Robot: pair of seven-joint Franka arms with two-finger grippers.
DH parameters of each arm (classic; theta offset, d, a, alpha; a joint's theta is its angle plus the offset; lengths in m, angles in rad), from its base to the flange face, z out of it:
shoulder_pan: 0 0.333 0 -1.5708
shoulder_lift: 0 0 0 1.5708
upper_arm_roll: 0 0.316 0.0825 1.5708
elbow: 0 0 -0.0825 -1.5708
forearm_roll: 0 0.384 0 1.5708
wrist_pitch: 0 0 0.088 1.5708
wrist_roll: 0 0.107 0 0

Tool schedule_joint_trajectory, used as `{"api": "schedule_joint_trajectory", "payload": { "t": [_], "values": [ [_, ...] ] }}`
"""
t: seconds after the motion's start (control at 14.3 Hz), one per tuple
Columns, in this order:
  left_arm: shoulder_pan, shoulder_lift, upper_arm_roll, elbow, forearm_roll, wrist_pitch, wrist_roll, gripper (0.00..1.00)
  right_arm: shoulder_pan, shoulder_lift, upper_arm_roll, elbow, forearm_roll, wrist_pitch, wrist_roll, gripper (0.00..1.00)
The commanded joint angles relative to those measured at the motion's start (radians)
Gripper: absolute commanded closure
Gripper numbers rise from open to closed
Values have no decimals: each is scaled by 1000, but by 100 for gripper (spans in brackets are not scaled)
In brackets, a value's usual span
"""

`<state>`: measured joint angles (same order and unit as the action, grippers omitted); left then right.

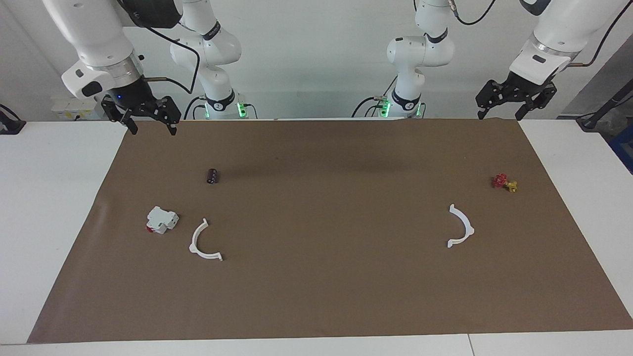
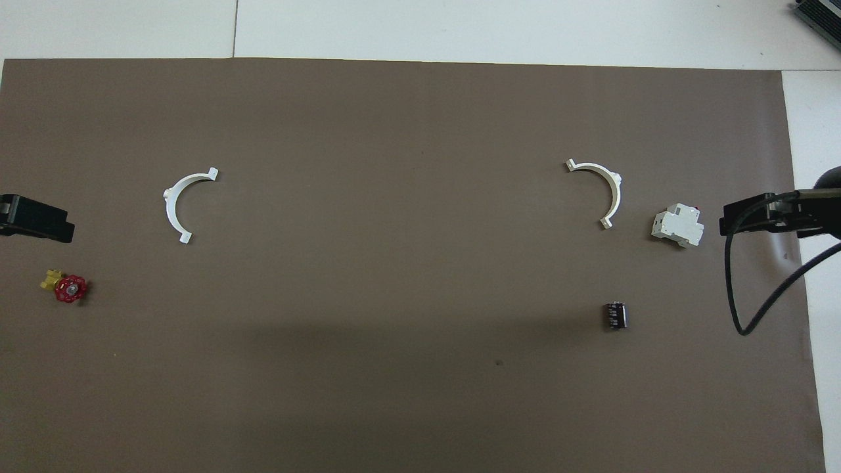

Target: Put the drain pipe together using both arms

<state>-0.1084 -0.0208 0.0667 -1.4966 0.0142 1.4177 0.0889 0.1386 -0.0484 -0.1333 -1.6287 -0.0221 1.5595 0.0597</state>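
Observation:
The drain pipe lies as two separate thin white half-circle arcs on the brown mat. One arc (image 1: 200, 244) (image 2: 601, 187) lies toward the right arm's end. The other arc (image 1: 462, 227) (image 2: 181, 200) lies toward the left arm's end. The two arcs are far apart. My right gripper (image 1: 152, 129) (image 2: 749, 220) hangs open and empty, raised over the mat's edge at its own end. My left gripper (image 1: 498, 116) (image 2: 36, 220) hangs open and empty, raised over the mat's edge at its end. Neither touches an arc.
A blocky white part with a red spot (image 1: 161, 220) (image 2: 677, 226) sits beside the arc at the right arm's end. A small black cylinder (image 1: 212, 176) (image 2: 615, 315) lies nearer the robots. A red and yellow valve (image 1: 504, 183) (image 2: 66, 287) lies at the left arm's end.

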Motion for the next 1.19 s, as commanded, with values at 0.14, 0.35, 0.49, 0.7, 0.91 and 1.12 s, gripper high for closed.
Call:
{"api": "schedule_joint_trajectory", "payload": {
  "t": [0.14, 0.35, 0.49, 0.7, 0.91, 1.12],
  "values": [
    [9, -28, -5, -31, 7, 0, -12, 0, -1, -8, 1, -3, 7, 1, 12, 0],
    [9, -27, -4, -31, 7, 0, -12, 0, -13, -13, 0, -20, 7, 2, -1, 0],
    [9, -27, -5, -31, 7, 0, -12, 0, -14, -25, 1, -54, 8, 52, -38, 0],
    [9, -27, -5, -31, 7, 0, -12, 0, -13, -28, 0, -141, 70, 212, -180, 0],
    [9, -27, -5, -31, 7, 0, -12, 0, -20, 65, 0, -229, 125, 443, -404, 0],
    [9, -27, -5, -31, 7, 0, -12, 0, -31, 247, 0, -226, 212, 653, -628, 0]
  ]
}}
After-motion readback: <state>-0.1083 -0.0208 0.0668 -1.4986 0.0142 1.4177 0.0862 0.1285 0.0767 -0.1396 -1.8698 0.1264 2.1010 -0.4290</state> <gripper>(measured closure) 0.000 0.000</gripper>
